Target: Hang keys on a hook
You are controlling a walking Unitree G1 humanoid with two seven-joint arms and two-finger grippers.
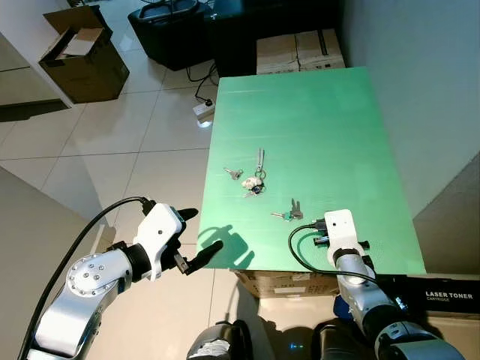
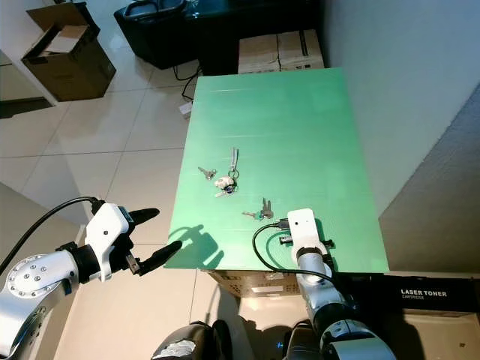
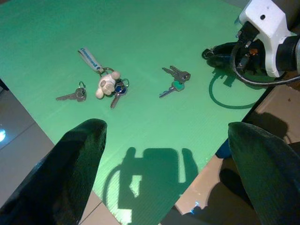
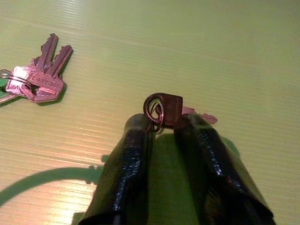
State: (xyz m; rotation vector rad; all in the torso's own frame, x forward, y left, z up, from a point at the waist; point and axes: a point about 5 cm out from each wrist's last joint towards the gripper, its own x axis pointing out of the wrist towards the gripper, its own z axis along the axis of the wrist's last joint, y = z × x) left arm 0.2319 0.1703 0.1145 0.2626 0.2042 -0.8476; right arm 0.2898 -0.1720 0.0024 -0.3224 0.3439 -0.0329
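On the green table (image 1: 315, 127) lie a single key (image 1: 232, 173), a key bunch with a white figure and a strap (image 1: 255, 180), and a bunch of three keys, one with a green head (image 1: 289, 212). My right gripper (image 4: 161, 123) is low over the table's near edge, partly open, with a small key with a ring (image 4: 171, 107) at its fingertips; its fingers (image 3: 218, 52) rest by the bunch of three. My left gripper (image 1: 201, 232) hangs open just off the table's near left corner, with nothing between its fingers (image 3: 70, 168).
Two cardboard boxes (image 1: 300, 51) stand beyond the table's far end, with dark furniture (image 1: 180, 30) and an open carton (image 1: 79, 60) on the tiled floor. A power strip (image 1: 204, 111) lies by the table's left side. A wall runs along the right; a toner box (image 1: 442, 296) sits near right.
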